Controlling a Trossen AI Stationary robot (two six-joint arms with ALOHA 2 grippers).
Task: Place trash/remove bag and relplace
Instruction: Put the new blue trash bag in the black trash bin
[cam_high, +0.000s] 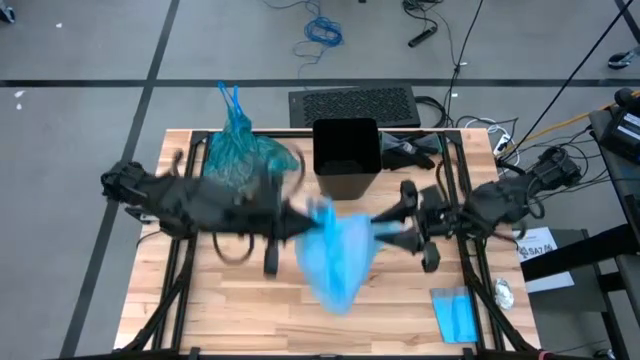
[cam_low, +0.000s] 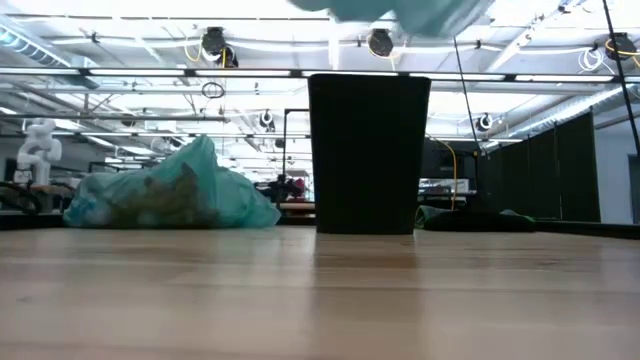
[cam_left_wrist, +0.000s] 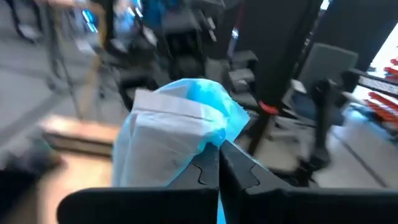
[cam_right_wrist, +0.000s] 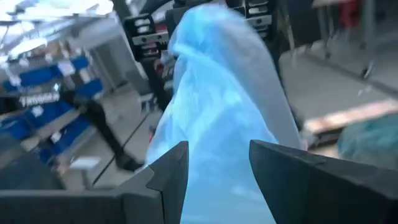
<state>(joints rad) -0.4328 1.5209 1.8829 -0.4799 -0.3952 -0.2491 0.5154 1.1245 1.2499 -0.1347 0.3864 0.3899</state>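
A pale sky-blue plastic bag (cam_high: 335, 250) hangs above the table's middle between my two grippers; its underside shows at the top of the low view (cam_low: 400, 12). My left gripper (cam_high: 305, 222) is shut on the bag's left side. My right gripper (cam_high: 385, 225) has the bag's right side between its fingers. The teal-green bag (cam_high: 240, 155) lies filled on the table's far left, resting on its belly (cam_low: 170, 200), its tied top pointing past the far edge. Brownish trash shows through it. The black bin (cam_high: 345, 160) stands upright at the far middle. My left gripper pinches a bunched edge of the sky-blue bag (cam_left_wrist: 214, 134) between its two shut fingers. The fingers lie about level and come from the table's left. The bag is lifted clear of the table and billows out past the fingertips. My right gripper has a thick bunch of the sky-blue bag (cam_right_wrist: 217, 137) between its two fingers (cam_right_wrist: 168, 168), which stand apart with plastic filling the gap. The fingers lie level and come from the table's right. The bag hangs clear of the table.
A flat stack of folded blue bags (cam_high: 455, 315) lies at the near right corner, with a crumpled white scrap (cam_high: 503, 292) beside it. A dark object (cam_high: 410, 150) sits right of the bin. Bare wood stretches along the near edge (cam_high: 250, 320).
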